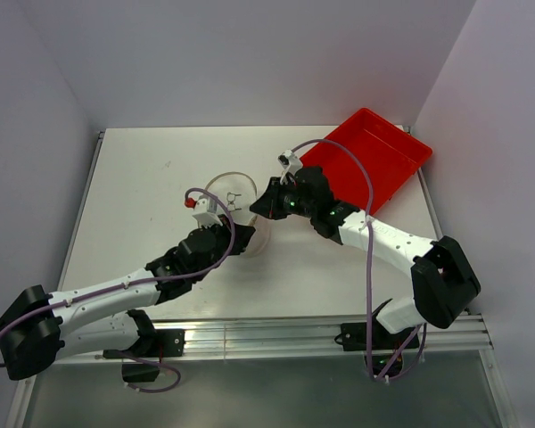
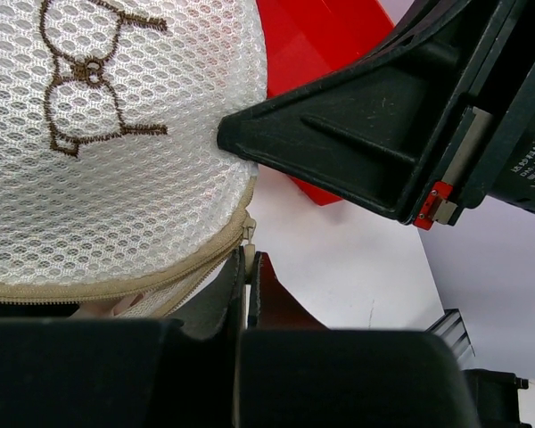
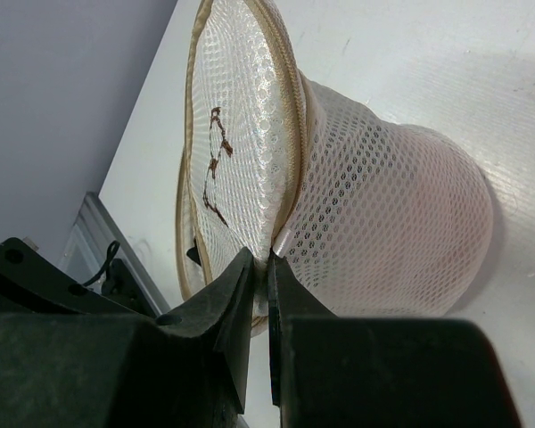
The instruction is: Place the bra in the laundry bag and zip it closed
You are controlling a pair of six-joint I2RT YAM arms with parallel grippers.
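The laundry bag (image 1: 234,207) looks light and springy. Its white mesh wall is soft and will dent under any push, and only the round rim and flat lid are stiff. The safest holds are therefore the rim seam and the beige zip (image 2: 160,272), not the mesh itself.

The bag stands upright on the table (image 1: 143,196), between the two arms and near the red tray (image 1: 374,156). The lid carries a brown stitched squiggle (image 2: 80,80). A pale pink fabric (image 2: 107,308) shows under the zip line, probably the garment already inside.

The left gripper (image 2: 248,276) is pinched narrow against the zip edge. The right gripper (image 3: 267,276) is likewise nearly closed, nipping the rim seam where lid meets wall.
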